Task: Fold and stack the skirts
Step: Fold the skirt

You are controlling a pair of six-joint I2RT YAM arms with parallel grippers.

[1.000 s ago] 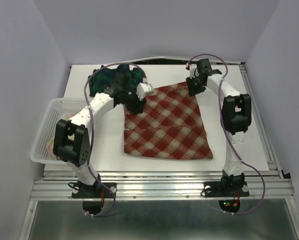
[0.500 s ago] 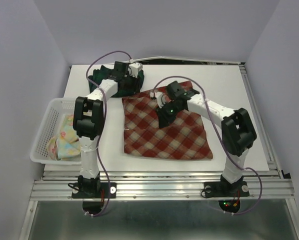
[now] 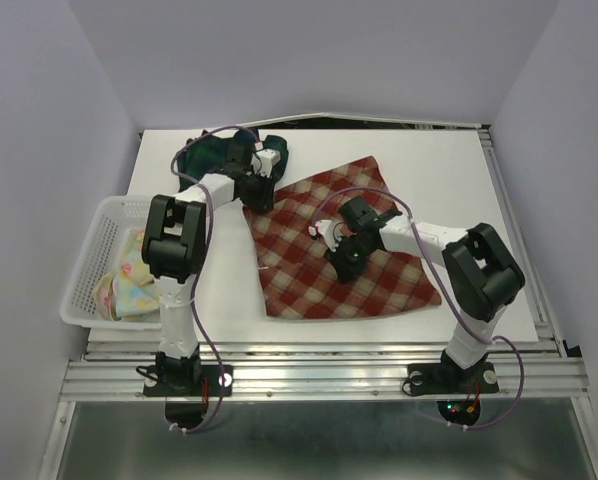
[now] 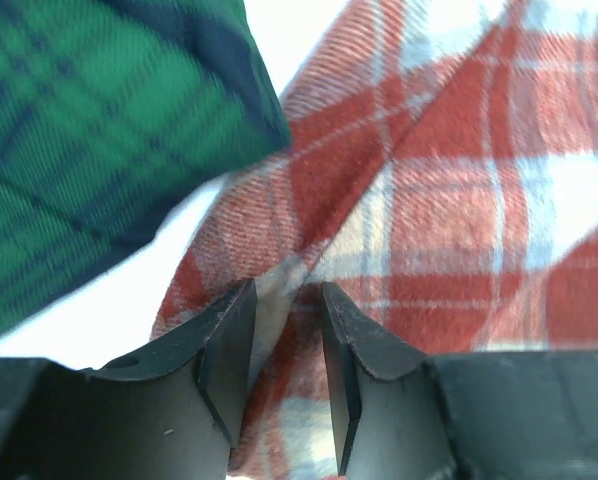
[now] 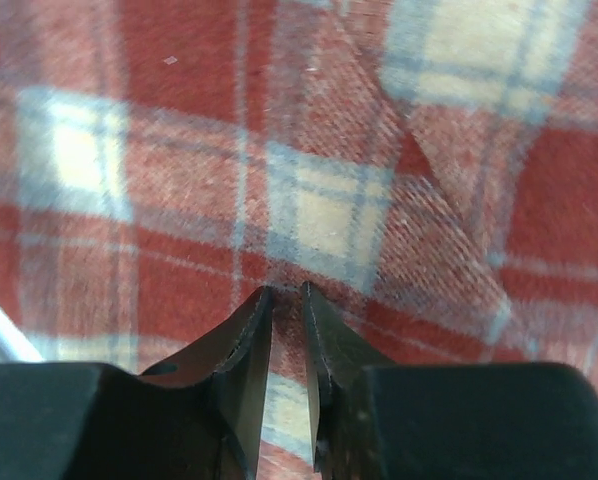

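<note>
Red-and-cream plaid skirt [image 3: 391, 285] lies spread flat across the middle of the white table [image 3: 449, 170], turned at an angle so that one corner points to the upper right of the overhead frame. Dark green plaid skirt [image 3: 207, 160] lies bunched at the upper left of the table, just beside the red skirt's upper left corner. Pastel flowered skirt [image 3: 129, 280] lies crumpled inside the white mesh basket [image 3: 84, 260] at the left edge. Left claw [image 4: 286, 300] sits at the red skirt's upper left corner. Its two fingers stand part way apart and straddle a raised edge of that cloth (the green skirt fills the upper left of this wrist view, with a strip of bare table between the two cloths). Whether the fingers are actually clamping the edge cannot be told. Right claw [image 5: 286, 295] is down on the middle of the red skirt. Its fingers are almost together, leaving only a thin slit in which plaid cloth shows. Whether any cloth is pinched there cannot be told.
</note>
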